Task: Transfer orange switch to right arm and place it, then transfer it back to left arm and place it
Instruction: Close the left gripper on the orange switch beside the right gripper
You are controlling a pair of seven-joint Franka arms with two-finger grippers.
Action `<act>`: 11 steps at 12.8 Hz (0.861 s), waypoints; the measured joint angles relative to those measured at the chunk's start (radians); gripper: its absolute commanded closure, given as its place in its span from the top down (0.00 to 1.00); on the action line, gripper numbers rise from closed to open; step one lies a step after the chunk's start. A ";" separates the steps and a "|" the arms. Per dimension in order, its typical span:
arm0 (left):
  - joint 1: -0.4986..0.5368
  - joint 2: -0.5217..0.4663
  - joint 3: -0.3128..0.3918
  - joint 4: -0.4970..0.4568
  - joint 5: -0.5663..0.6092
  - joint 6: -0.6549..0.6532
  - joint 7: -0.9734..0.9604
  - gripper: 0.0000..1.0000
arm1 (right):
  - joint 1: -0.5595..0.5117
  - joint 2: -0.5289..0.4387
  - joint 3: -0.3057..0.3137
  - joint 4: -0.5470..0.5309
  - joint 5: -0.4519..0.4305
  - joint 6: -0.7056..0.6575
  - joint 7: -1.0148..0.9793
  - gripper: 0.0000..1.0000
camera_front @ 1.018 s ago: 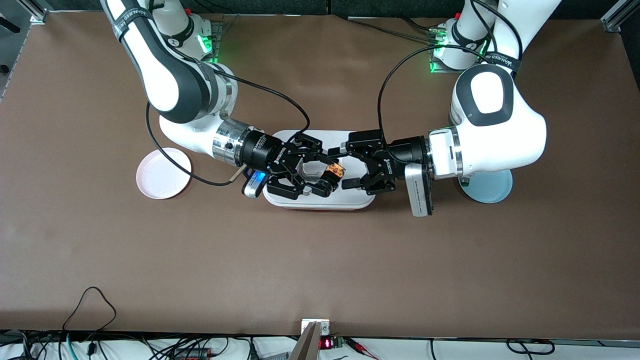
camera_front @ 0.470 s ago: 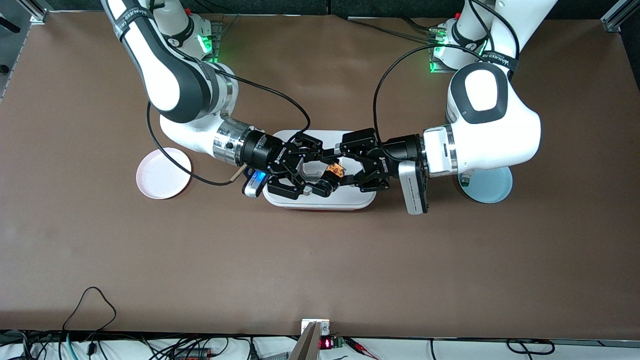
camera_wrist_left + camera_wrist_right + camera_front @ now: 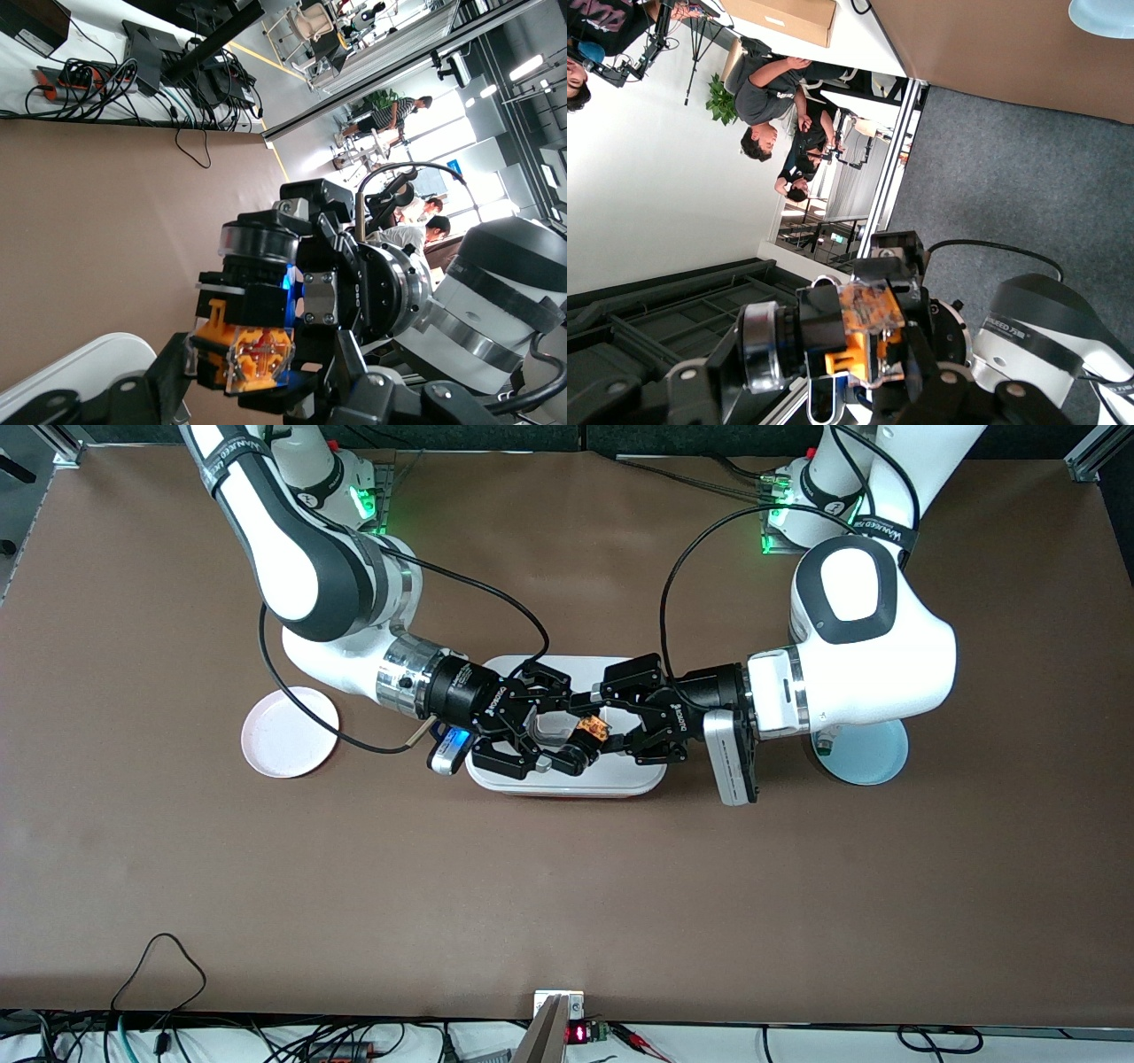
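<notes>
while both arms reach in from their ends of the table, their grippers meet in the air over the box (image 3: 620, 778), a white lidded container lying at the middle of the table. the right gripper (image 3: 567, 724) has its fingers clamped on the black barrel of the orange switch (image 3: 588, 731), so the switch hangs above the box lid and does not rest on it. the left gripper (image 3: 609, 724) faces it from the left arm's end, with its fingers (image 3: 631, 746) set on either side of the switch's orange-and-black rear end; they stand partly closed, and whether they actually press on the switch cannot be told. in the left wrist view the switch (image 3: 246, 341) shows its clear orange rear block with the right gripper's black body just beside it, and in the right wrist view the switch (image 3: 864, 332) sits between dark fingers. a pink plate (image 3: 291, 732) lies on the table toward the right arm's end, and a pale blue plate (image 3: 873, 757) lies toward the left arm's end, partly under the left arm.
</notes>
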State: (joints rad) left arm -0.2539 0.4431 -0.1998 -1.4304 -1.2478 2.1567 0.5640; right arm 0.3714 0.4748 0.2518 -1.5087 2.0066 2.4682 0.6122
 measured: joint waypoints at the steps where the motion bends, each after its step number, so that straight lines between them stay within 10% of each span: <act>1: 0.000 0.000 0.000 0.002 0.010 0.000 0.000 0.74 | 0.000 0.000 0.000 0.000 0.000 0.002 0.000 0.24; 11: 0.000 0.046 0.002 0.104 0.076 0.000 0.000 0.74 | 0.001 -0.004 0.000 0.000 0.000 0.012 0.010 0.24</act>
State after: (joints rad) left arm -0.2542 0.4892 -0.1974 -1.3269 -1.1720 2.1567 0.5640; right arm 0.3727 0.4711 0.2522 -1.5090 2.0066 2.4803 0.6227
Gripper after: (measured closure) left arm 0.260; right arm 0.260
